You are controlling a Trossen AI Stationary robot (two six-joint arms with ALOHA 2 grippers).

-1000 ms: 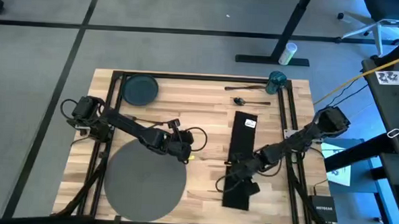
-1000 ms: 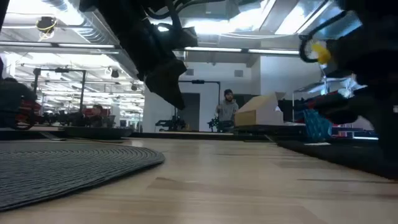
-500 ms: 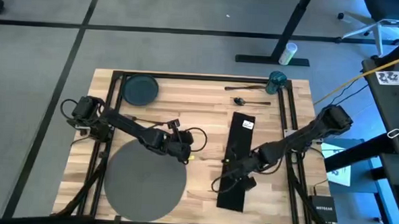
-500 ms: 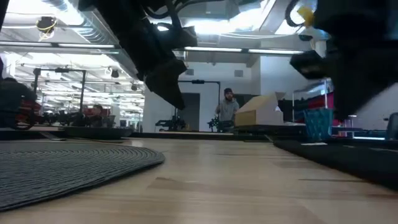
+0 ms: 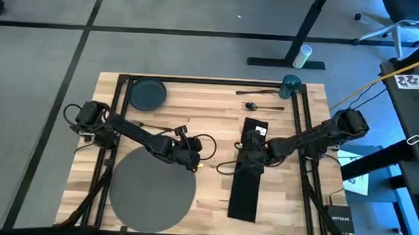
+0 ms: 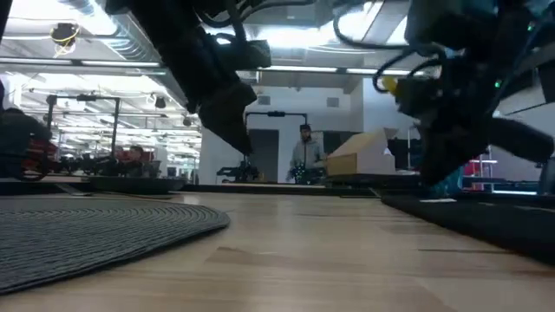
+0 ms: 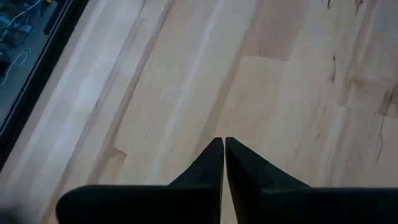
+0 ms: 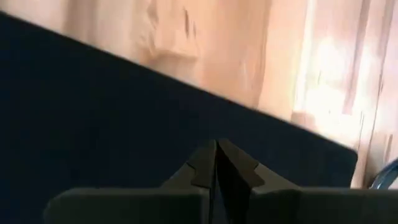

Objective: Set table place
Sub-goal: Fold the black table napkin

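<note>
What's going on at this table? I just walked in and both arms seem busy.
A place is being set on the wooden table. The right gripper, fingers shut, is over the black napkin, which lies right of the round grey placemat. The left gripper waits, shut and empty, beside the placemat's far edge. The plate, two utensils and a teal cup sit along the far side.

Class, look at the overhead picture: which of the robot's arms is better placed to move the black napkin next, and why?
The right arm. Its claw is directly over the napkin, fingers shut. The left claw is shut over bare table, between the placemat and the napkin, farther from the cloth.
</note>
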